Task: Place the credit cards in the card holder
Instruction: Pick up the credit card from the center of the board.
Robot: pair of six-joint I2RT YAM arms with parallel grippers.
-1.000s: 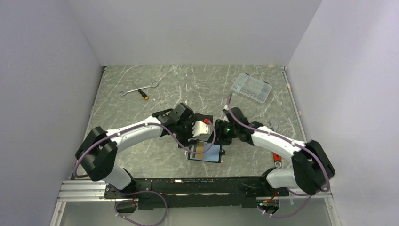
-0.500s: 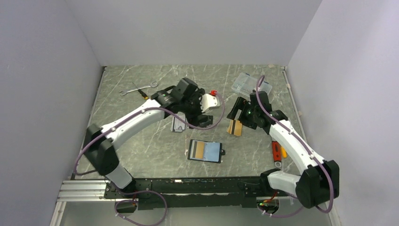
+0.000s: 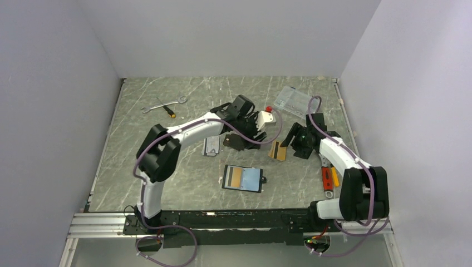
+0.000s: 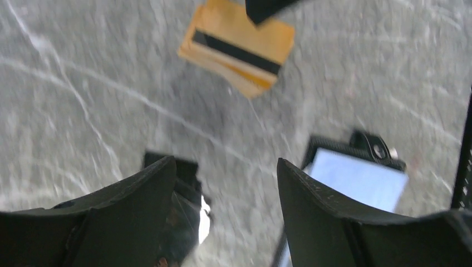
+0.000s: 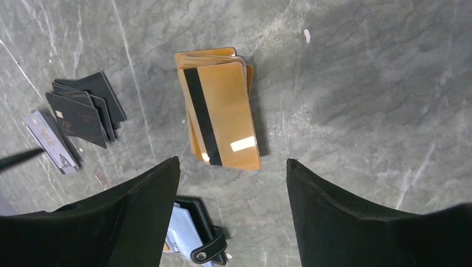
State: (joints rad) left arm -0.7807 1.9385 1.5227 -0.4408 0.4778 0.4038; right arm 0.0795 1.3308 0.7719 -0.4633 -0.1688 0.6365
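Observation:
A stack of orange credit cards (image 3: 278,150) lies on the table, the top one showing a black stripe (image 5: 220,114). It also shows at the top of the left wrist view (image 4: 236,47). The black card holder (image 3: 257,179) lies open in front of it, pale blue inside (image 4: 356,178), its snap tab showing (image 5: 209,250); one orange card (image 3: 235,177) rests in its left half. My right gripper (image 3: 288,140) (image 5: 231,164) hovers open and empty just beside the stack. My left gripper (image 3: 251,133) (image 4: 225,167) hangs open and empty beside several black cards (image 3: 234,142).
Black cards (image 5: 83,108) and a grey card (image 3: 211,146) (image 5: 50,142) lie left of the orange stack. A wrench (image 3: 161,103) and screwdriver (image 3: 168,110) sit back left, a clear plastic box (image 3: 298,100) back right, a red-orange tool (image 3: 328,181) near the right arm.
Both grippers left the card holder and moved back. The left arm swung right toward the black cards; the right settled by the orange stack. The right jaws opened wider, the left narrowed a little.

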